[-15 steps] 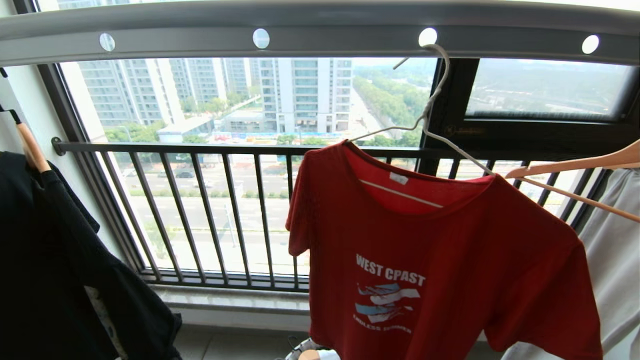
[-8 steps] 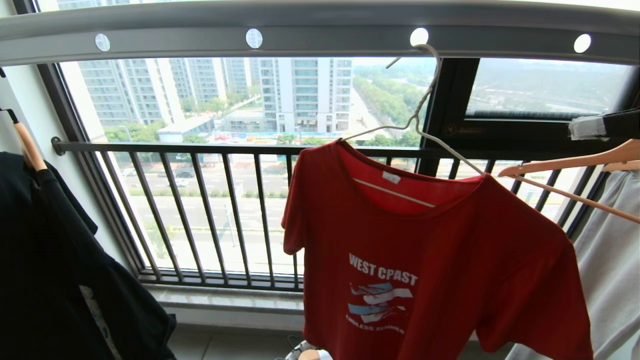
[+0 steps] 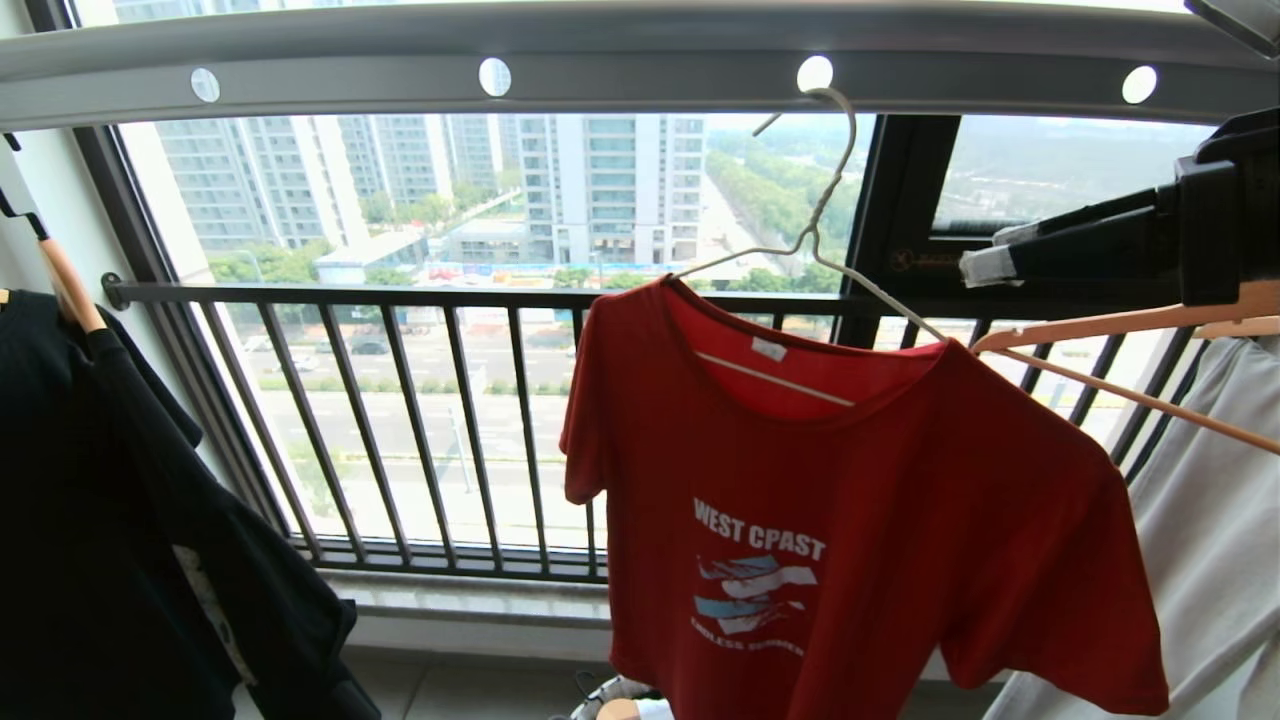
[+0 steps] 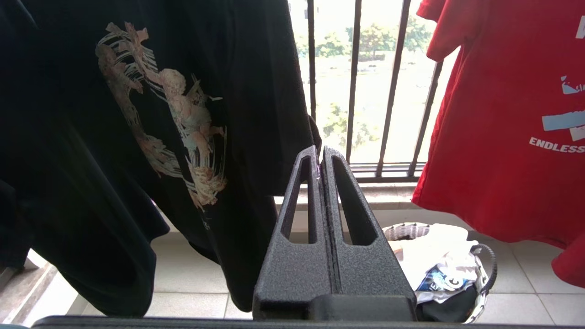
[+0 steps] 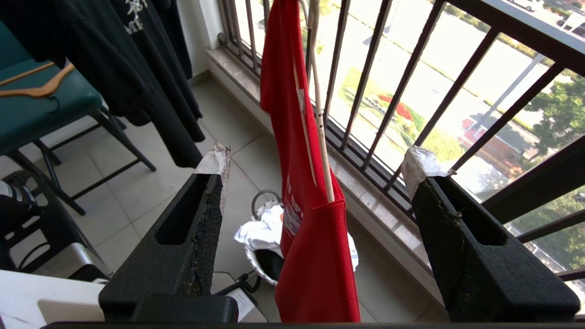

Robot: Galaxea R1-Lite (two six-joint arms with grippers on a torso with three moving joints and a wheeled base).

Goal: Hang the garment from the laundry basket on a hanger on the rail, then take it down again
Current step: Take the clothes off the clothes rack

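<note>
Right gripper [image 5: 315, 169] gapes near garment [image 3: 850, 520] above tiled floor [image 5: 151, 183].

black shirt [image 3: 110, 520] hanging | wooden hanger [image 3: 1120, 325] | green chair [image 5: 41, 105]

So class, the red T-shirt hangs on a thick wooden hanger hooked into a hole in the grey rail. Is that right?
Not quite. The head view shows the red T-shirt on a thin cream-white wire hanger, not a wooden one. Its hook does sit in a hole of the grey rail.
</note>
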